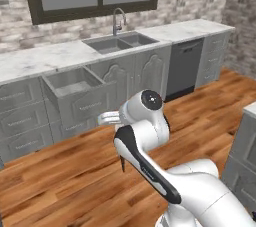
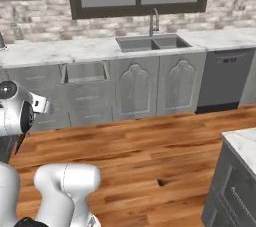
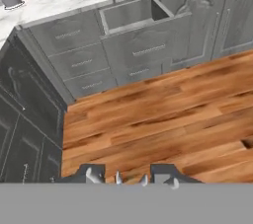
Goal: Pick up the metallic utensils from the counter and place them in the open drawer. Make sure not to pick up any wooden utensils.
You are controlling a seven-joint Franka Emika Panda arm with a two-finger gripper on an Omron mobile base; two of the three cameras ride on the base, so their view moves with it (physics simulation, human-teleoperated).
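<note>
Flanking the open drawer [image 1: 75, 88]: sink [image 1: 119, 42], dishwasher [image 1: 184, 67], wood floor [image 1: 75, 171].

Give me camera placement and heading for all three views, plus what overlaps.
Left base view: behind the arm's left, facing the sink wall; open drawer ahead; the arm rises from lower right.
Right base view: behind the arm's right, facing that wall squarely; the arm shows at lower left, dishwasher to the right.
Hand view: on the hand, tilted down over the wood floor toward the drawer; fingertips at the bottom, apart.
Shared: all three show the open drawer under the marble counter; both base views share sink, faucet and window.
</note>
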